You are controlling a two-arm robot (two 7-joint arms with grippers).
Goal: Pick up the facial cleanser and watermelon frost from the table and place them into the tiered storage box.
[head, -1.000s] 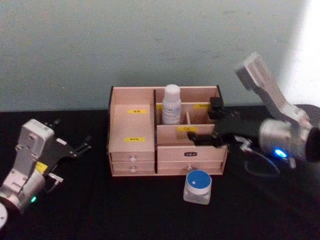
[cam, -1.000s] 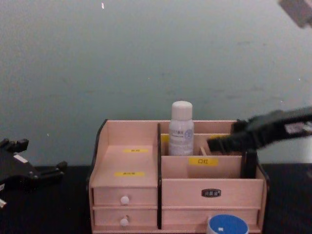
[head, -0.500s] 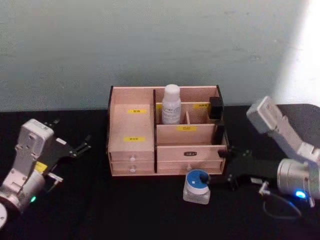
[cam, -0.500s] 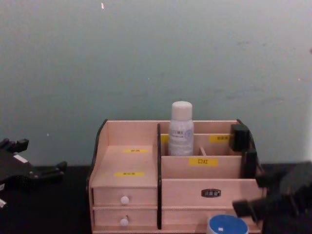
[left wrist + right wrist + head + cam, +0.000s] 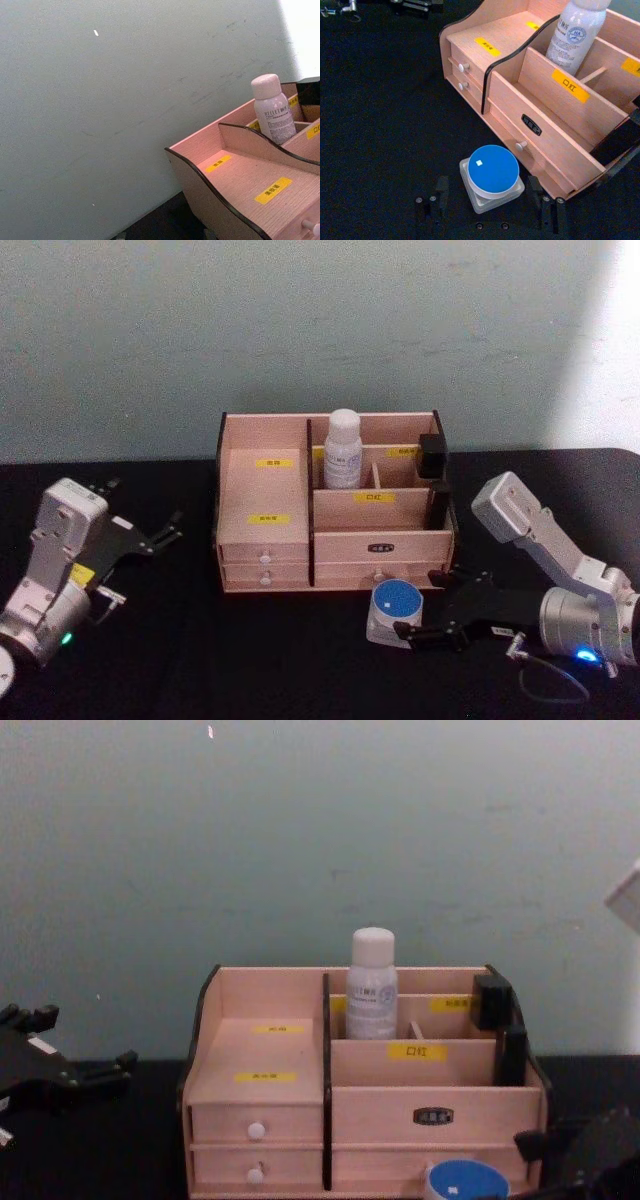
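A clear jar with a blue lid (image 5: 393, 610) (image 5: 493, 174) (image 5: 465, 1182) sits on the black table just in front of the tiered storage box (image 5: 265, 540) (image 5: 555, 150) (image 5: 260, 1065). My right gripper (image 5: 426, 608) (image 5: 488, 194) is low at the table, open, with one finger on each side of the jar. A white bottle (image 5: 343, 448) (image 5: 272, 107) (image 5: 372, 985) stands in a back compartment. In the back right compartment stands a small black block (image 5: 432, 455) (image 5: 490, 1000). I cannot tell which item is the facial cleanser and which the watermelon frost. My left gripper (image 5: 160, 533) rests open, far left.
The box stands at the table's middle, close to a pale green wall (image 5: 300, 330). Its small drawers with white knobs (image 5: 464, 66) are closed. A cable (image 5: 545, 680) trails by my right wrist. Bare black tabletop (image 5: 250, 660) lies in front and to the left.
My right gripper has left the box's back right compartment, where the black block stays. It dropped to the table and moved in around the blue-lidded jar. The left arm has not moved.
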